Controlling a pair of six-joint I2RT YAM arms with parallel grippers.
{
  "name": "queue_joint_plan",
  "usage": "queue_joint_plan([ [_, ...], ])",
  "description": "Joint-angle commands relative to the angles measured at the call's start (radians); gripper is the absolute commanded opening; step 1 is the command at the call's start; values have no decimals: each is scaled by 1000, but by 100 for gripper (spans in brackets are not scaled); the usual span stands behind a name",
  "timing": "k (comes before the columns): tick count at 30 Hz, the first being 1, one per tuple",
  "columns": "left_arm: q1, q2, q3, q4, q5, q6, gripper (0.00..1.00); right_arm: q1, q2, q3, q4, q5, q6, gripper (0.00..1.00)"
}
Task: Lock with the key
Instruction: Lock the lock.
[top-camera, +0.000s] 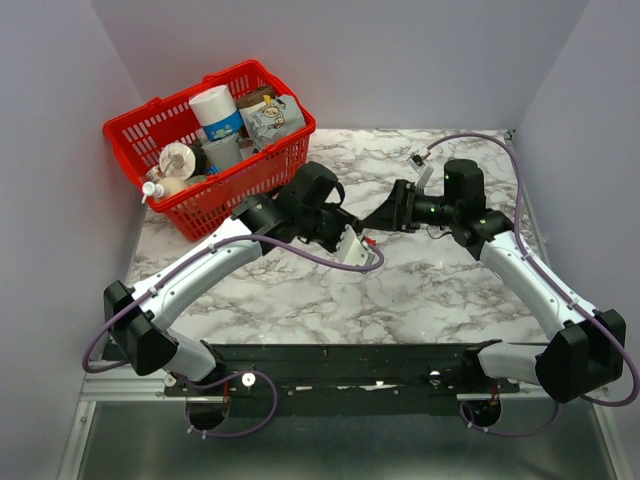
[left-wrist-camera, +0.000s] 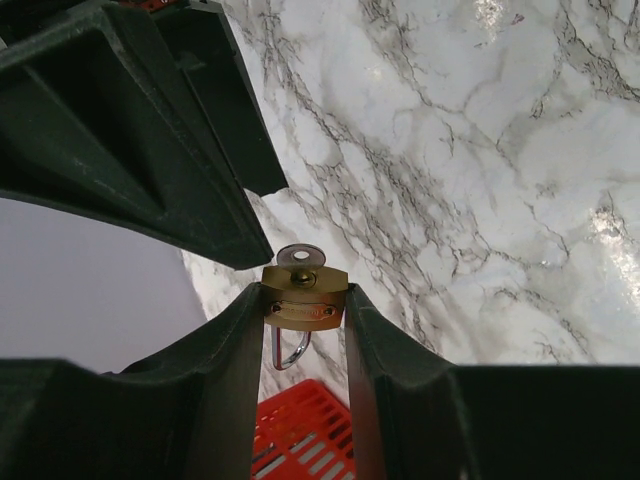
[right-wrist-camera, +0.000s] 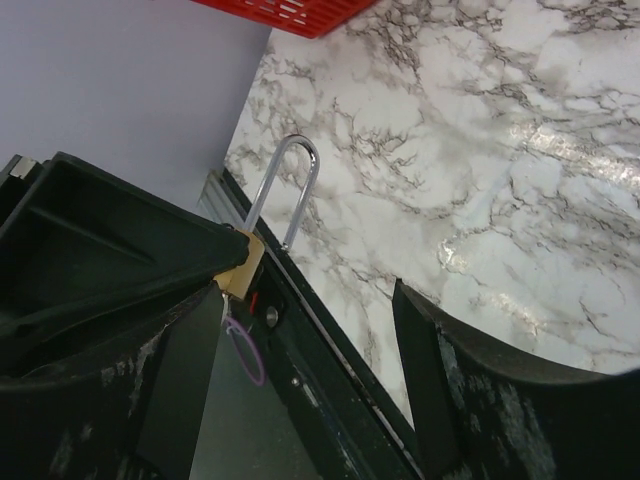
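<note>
Padlock (left-wrist-camera: 305, 312): one, pinched by the sides of its brass body in the left gripper (left-wrist-camera: 303, 292), lifted off the table, at the centre of the top view where both grippers meet. Held that way, at a guess, to leave both ends free.

Table (top-camera: 430, 290): one, marbled, serving only as ground beneath the raised padlock.

Basket (top-camera: 220, 195): one, red, upper left of the top view, crammed with bottles and packets too jumbled to count. Well apart from the work, likely just parked aside.

Arms: two, left arm (top-camera: 200, 265) and right arm (top-camera: 520, 265), both bent inward toward the centre, presumably one to hold and one to turn.

Grippers: two. Left one narrowed tight on the brass body. Right gripper (right-wrist-camera: 308, 300) spread wide and holding nothing, with the padlock just beside its finger at frame left, not between the two. Probably lining up for the key.

Shackle (right-wrist-camera: 285, 190): one, long, steel. One leg in the body, the other seemingly short of its hole, so not yet locked by the look of it.

Key (left-wrist-camera: 300, 256): one, seated in the keyhole, only its round bow showing, facing the right gripper's fingers at upper left of the left wrist view.
</note>
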Motion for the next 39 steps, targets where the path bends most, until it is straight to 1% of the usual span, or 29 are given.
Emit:
queue_joint_plan([
  [1, -4, 10, 3, 45, 0, -79, 17, 7, -9, 5, 98, -55, 27, 77],
  [4, -4, 22, 8, 59, 0, -122, 17, 7, -6, 23, 95, -56, 28, 77],
  [10, -4, 44, 24, 67, -3, -162, 17, 28, -3, -1, 100, -41, 40, 75],
  [11, -4, 47, 29, 68, -8, -173, 17, 32, -5, -1, 97, -26, 36, 72],
  [14, -3, 61, 40, 84, -12, -210, 17, 39, -11, -12, 74, 26, 28, 68],
  [17, 0, 81, 64, 88, -17, -262, 17, 39, -14, -21, 63, 78, 28, 60],
  [24, 5, 98, 84, 122, -20, -320, 17, 41, -8, -40, 77, 105, 57, 60],
  [29, 5, 117, 107, 127, -23, -363, 17, 47, 17, -26, 94, 95, 82, 55],
  [33, 5, 134, 132, 128, -31, -388, 17, 58, 24, -29, 97, 108, 94, 55],
  [39, 5, 141, 138, 131, -37, -397, 17, 61, 29, -29, 86, 174, 93, 46],
])
